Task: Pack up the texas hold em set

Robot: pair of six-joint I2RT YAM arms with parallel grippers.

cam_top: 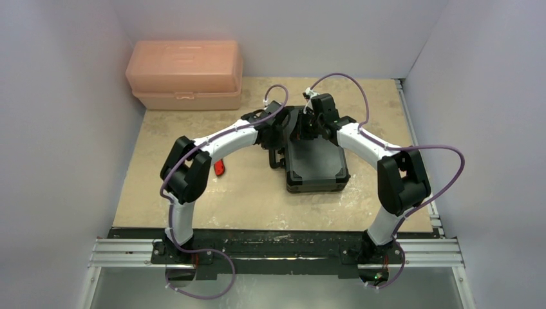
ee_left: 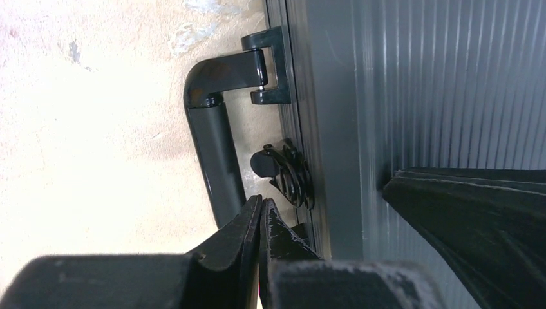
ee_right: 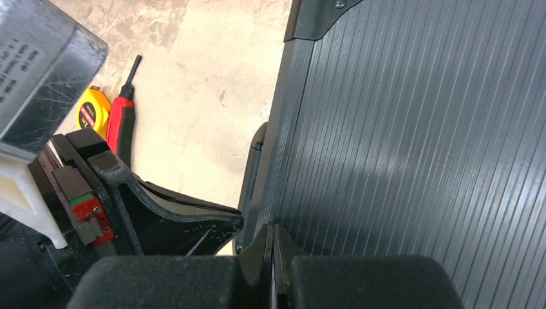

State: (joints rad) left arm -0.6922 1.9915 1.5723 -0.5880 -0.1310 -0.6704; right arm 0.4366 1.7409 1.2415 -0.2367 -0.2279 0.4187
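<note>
The texas hold em case lies shut and flat at the middle of the tabletop, a little toward 3 o'clock in the overhead view. It is a small black case with a finely ribbed lid that has a dull sheen. Its smooth black carrying handle hangs off the 9 o'clock side on a hinged bracket, and a round black latch sits on the same edge just beside it. None of the case's contents can be seen.

My left end effector is closed with its fingers pressed together and nothing between them. The tips are at the handle side of the case, close to the latch. My right end effector is closed too and holds nothing. Its tips sit on the ribbed lid right at the lid's edge. Both are at the 12 o'clock end of the case, near each other.

The tabletop is pale beige, mottled and scuffed. A peach plastic box stands at 11 o'clock against the back wall. At 9 o'clock from the case, well apart from it, lie a red-handled tool and a yellow tape measure, side by side. Plain pale walls close in three sides. A metal rail at 6 o'clock carries my two bases.
</note>
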